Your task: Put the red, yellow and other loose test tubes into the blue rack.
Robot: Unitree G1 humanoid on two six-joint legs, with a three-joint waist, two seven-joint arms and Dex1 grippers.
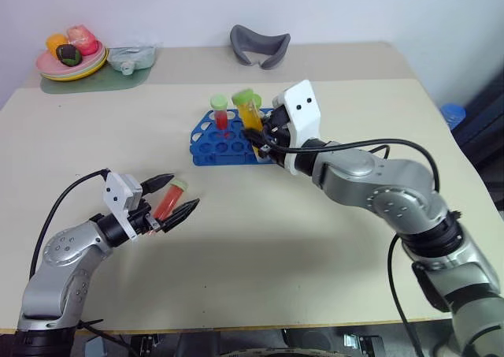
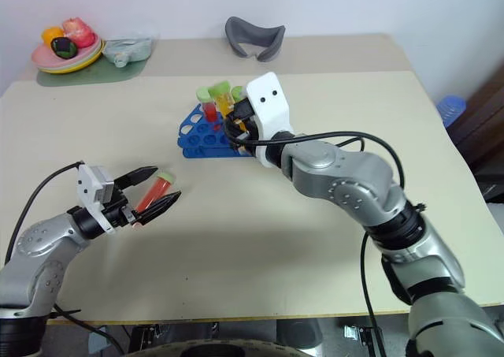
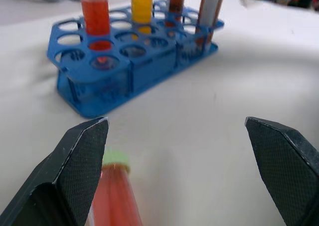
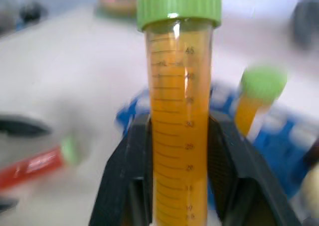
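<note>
We've got the right gripper (image 4: pixel 179 151) clamped on a yellow tube (image 4: pixel 178 111) with a green cap, holding it upright over the blue rack (image 1: pixel 224 146) mid-table. A red tube (image 1: pixel 220 111) stands in the rack. Our left gripper (image 1: pixel 175 197) is spread wide, its fingers on either side of a loose red tube (image 1: pixel 168 198) lying on the table (image 1: pixel 315 247).

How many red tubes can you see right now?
2. One red tube stands in the blue rack; the other lies on the table between the left gripper's open fingers. The right gripper hides part of the rack.
</note>
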